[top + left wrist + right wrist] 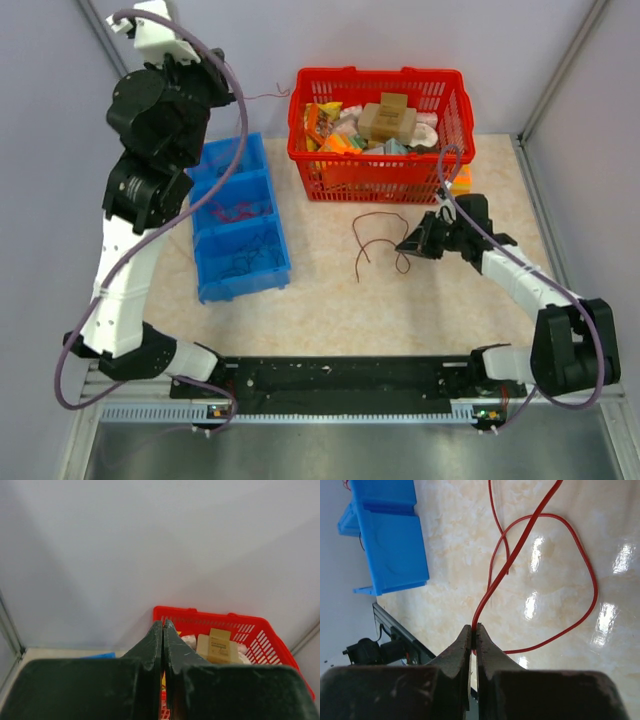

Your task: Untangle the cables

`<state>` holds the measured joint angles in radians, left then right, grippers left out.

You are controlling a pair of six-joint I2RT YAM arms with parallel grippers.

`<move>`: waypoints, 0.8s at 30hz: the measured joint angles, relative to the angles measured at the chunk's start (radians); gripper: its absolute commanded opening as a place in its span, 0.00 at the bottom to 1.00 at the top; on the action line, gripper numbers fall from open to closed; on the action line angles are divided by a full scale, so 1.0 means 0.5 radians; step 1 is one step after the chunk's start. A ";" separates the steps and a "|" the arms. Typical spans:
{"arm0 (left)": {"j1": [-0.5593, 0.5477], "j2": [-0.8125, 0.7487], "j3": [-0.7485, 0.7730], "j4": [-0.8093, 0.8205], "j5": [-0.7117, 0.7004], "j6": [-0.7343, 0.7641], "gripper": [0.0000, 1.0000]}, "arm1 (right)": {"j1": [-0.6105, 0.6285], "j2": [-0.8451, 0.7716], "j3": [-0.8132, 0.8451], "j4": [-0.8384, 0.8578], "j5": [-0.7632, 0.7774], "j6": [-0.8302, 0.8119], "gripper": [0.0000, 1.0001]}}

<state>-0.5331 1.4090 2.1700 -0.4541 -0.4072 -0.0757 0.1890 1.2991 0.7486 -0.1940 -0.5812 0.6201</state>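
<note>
1. The right gripper (474,632) is low over the table (330,310), its jaws pinched onto one red cable (519,542) close to the surface.
2. From the pinch, the cable runs away across the table and curls into an open loop. The cable crosses itself more than once in the upper middle of the right wrist view.
3. This cable lies in front of the basket (380,180) and well apart from the blue bins (245,285).
4. The left gripper (163,625) is raised high at the far left, its jaws pressed together on a thin red cable.
5. Thin dark wires (235,210) already lie in the bins, which suggests that part of the sorting is done.
6. Judged remaining: the crossings have to be drawn out so the cable lies as one plain strand. With no bundle visible on the table, the task looks well advanced.
</note>
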 measured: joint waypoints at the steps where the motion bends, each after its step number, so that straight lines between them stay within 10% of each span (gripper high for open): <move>1: 0.061 0.026 -0.026 -0.013 0.008 -0.071 0.00 | 0.000 -0.026 0.000 -0.026 -0.006 -0.020 0.00; 11: 0.577 0.177 -0.506 -0.020 0.064 -0.523 0.00 | 0.000 -0.229 0.083 -0.249 -0.037 -0.214 0.00; 24: 0.697 0.234 -0.565 0.087 0.095 -0.713 0.00 | 0.000 -0.333 0.137 -0.444 0.012 -0.356 0.00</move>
<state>-0.1848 1.5261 1.8877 -0.4107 -0.3599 -0.4324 0.1890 1.1324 0.8173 -0.4160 -0.5751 0.4419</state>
